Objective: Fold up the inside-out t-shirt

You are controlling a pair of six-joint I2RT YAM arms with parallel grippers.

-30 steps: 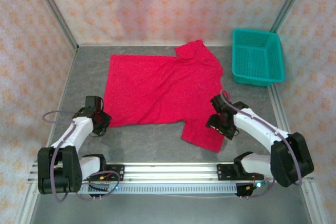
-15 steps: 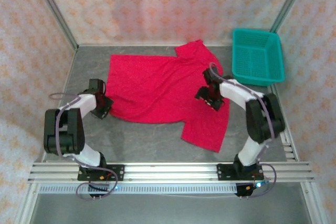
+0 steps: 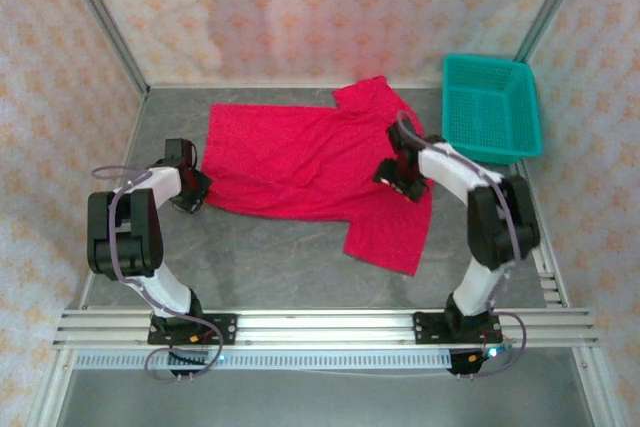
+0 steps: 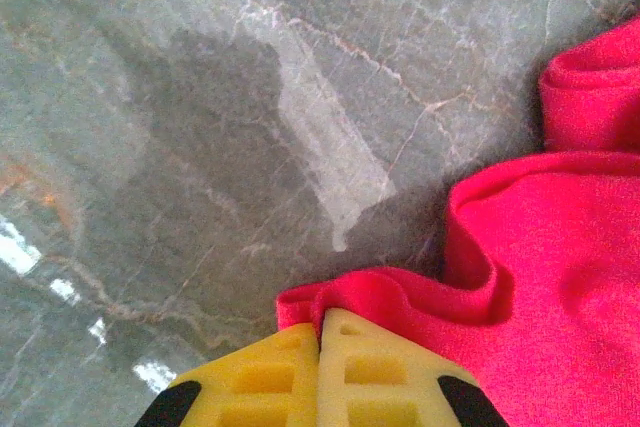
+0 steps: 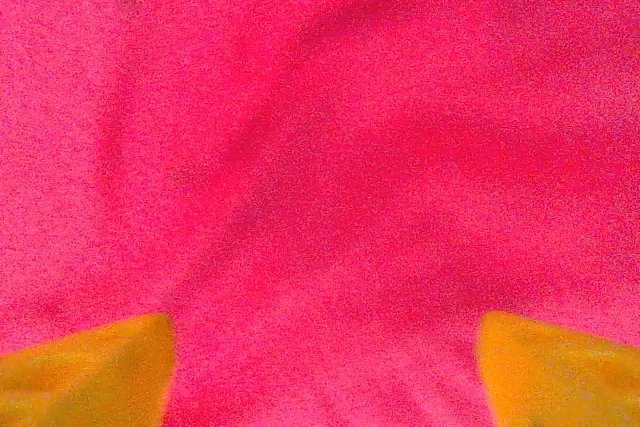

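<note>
The left tool (image 4: 320,319) pinches the edge of the red t-shirt (image 3: 290,167) on the gray counter (image 3: 270,257). The right tool (image 5: 325,332) is spread wide just over the cloth.

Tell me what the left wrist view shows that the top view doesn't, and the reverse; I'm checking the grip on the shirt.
Left wrist adds: the left gripper with yellow fingers pressed together on a bunched fold of the shirt, and pale veins in the table. Top adds: the shirt's whole spread, the basket at far right, the right gripper over the shirt's right end. Shared: the red shirt on the grey table, the left gripper at its left edge.
</note>
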